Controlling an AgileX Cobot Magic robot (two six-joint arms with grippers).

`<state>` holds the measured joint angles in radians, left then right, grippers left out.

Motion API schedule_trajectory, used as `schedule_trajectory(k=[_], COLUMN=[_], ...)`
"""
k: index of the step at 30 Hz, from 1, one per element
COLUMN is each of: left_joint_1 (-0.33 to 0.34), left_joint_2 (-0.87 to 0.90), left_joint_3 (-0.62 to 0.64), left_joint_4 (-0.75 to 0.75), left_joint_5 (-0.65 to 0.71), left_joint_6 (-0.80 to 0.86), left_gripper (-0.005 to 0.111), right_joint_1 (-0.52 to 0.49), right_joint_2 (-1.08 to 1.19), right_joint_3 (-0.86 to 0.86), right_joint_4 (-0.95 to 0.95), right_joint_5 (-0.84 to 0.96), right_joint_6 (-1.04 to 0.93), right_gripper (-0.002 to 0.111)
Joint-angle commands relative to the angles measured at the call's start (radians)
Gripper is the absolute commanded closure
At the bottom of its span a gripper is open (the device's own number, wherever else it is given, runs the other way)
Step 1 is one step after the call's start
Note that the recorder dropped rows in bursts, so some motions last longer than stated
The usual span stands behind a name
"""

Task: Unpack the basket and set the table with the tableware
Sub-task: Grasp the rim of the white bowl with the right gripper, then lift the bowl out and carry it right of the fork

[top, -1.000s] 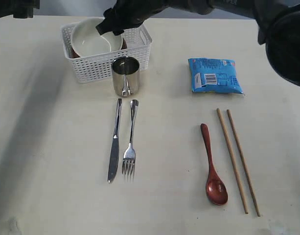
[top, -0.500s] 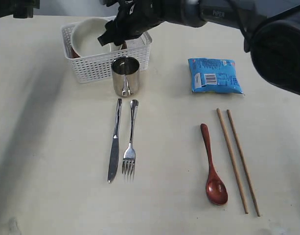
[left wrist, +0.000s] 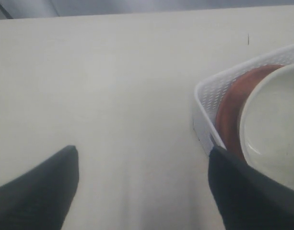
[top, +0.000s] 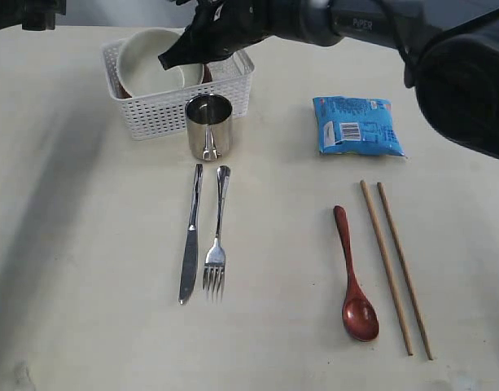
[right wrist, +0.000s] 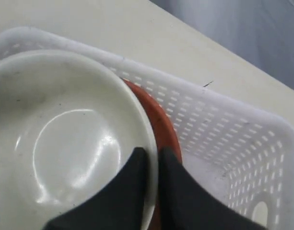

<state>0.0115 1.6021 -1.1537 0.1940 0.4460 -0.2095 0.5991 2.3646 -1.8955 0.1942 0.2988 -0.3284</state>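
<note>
The white basket (top: 169, 114) stands at the back left of the table (top: 86, 244), and it also shows in the left wrist view (left wrist: 209, 91). Inside it, the cream bowl (top: 147, 69) rests on the reddish-brown plate (right wrist: 162, 120). My right gripper (right wrist: 151, 151) is shut on the bowl's rim (right wrist: 144, 120), one finger inside the bowl and one outside. My left gripper (left wrist: 142, 158) hangs open over bare table beside the basket. The steel cup (top: 208, 126), knife (top: 190, 236), fork (top: 217, 236), dark red spoon (top: 353, 277) and two chopsticks (top: 396, 265) lie on the table.
A blue snack packet (top: 356, 125) lies at the back right, above the chopsticks. The cup stands right against the basket's front wall. The right arm (top: 355, 20) reaches across the back edge from the right.
My right gripper came down onto the bowl's right rim and closed on it. The left gripper and the pieces on the table have not moved.
</note>
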Motion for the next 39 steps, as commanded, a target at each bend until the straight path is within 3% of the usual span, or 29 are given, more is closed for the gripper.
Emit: schedule_trajectory(k=[1,15,29,34,39], left_joint_1=[0.002,0.002,0.002,0.002,0.002], left_joint_2=[-0.009,-0.009,-0.009,-0.009,-0.009], left_joint_3=[0.006,0.006,0.006,0.006,0.006], left_joint_4=[-0.007,-0.007,-0.007,-0.007,-0.007], left_joint_5=[-0.003,-0.003,-0.003,-0.003,-0.001], left_joint_6=[0.002,0.002,0.002,0.002,0.002], left_gripper=[0.036,0.036,0.036,0.036,0.036], right_joint_1=[-0.002,-0.032,-0.228,-0.256,-0.259], right_joint_2=[-0.062,-0.233,-0.453,-0.541,-0.716], right_joint_3=[0.001,0.001,0.010,0.138,0.415], right_joint_4=[-0.011,-0.015,0.104,0.174,0.233], right_joint_5=[0.007,0.121,0.488,0.510,0.482], right_joint_6=[-0.005,-0.007,0.037,0.022,-0.015], right_gripper=[0.109,0.109,0.109,0.109,0.109])
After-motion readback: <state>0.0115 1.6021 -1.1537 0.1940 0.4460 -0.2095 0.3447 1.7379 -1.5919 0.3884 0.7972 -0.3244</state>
